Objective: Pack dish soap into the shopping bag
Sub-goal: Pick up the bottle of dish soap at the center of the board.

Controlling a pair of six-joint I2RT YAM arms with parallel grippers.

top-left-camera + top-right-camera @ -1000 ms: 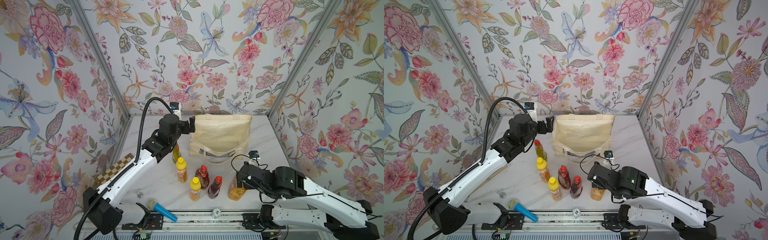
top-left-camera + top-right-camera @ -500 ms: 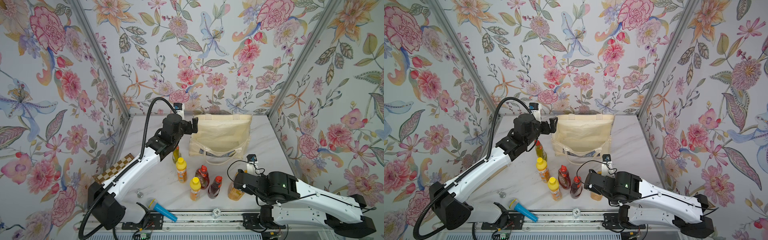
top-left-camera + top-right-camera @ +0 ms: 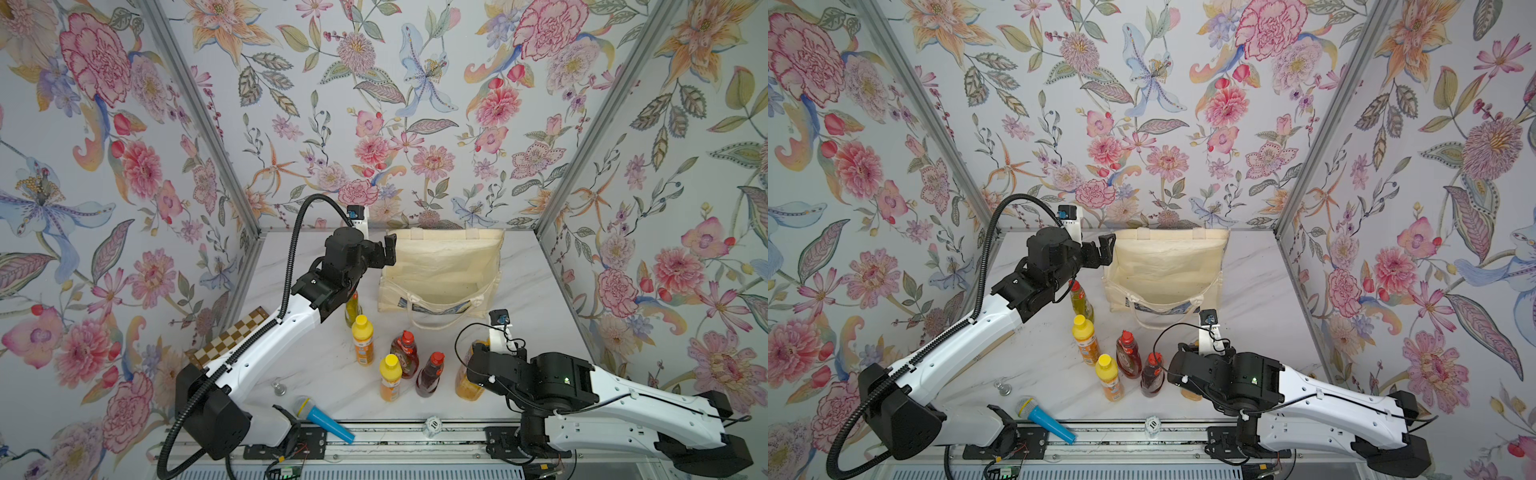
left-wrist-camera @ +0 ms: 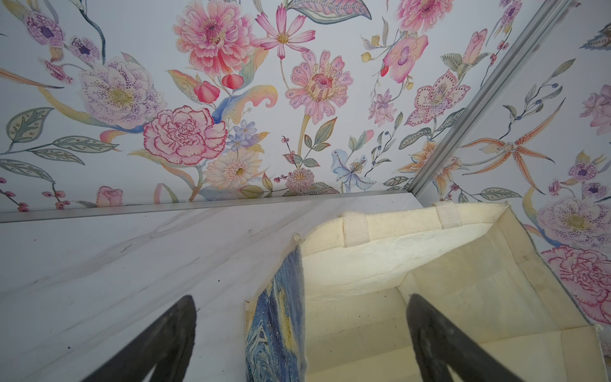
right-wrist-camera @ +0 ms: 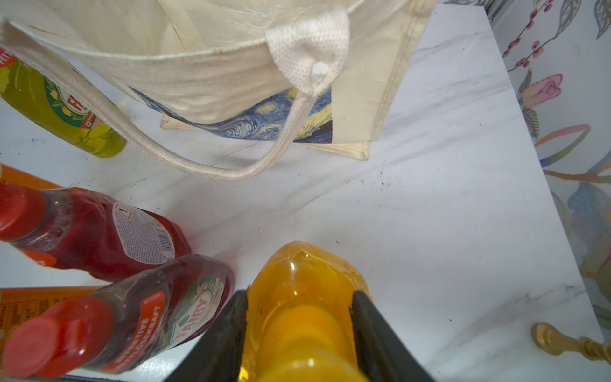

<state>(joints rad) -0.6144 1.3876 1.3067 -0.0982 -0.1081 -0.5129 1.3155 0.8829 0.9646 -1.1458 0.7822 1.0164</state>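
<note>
Shopping bag (image 3: 440,257): cream canvas with a blue swirl print on the front, standing open-mouthed at the back of the marble table (image 3: 528,291), one rope handle (image 5: 185,162) drooped onto the tabletop. Left gripper (image 4: 301,334): jaws spread wide and holding nothing, one finger outside the bag's left side, the other over its mouth. Right gripper (image 5: 299,330): jaws closed against both sides of the big orange pump bottle (image 5: 304,274), which stands upright before the bag. Other dish soap, all upright outside the bag: slim yellow-green bottle (image 3: 1081,301) near the bag's left front corner; rear yellow-capped orange bottle (image 3: 362,340); front yellow-capped orange bottle (image 3: 390,376); rear dark red bottle (image 3: 404,353); front dark red bottle (image 3: 429,374). Blue toy microphone (image 3: 322,417): lying at the table's front edge.
</note>
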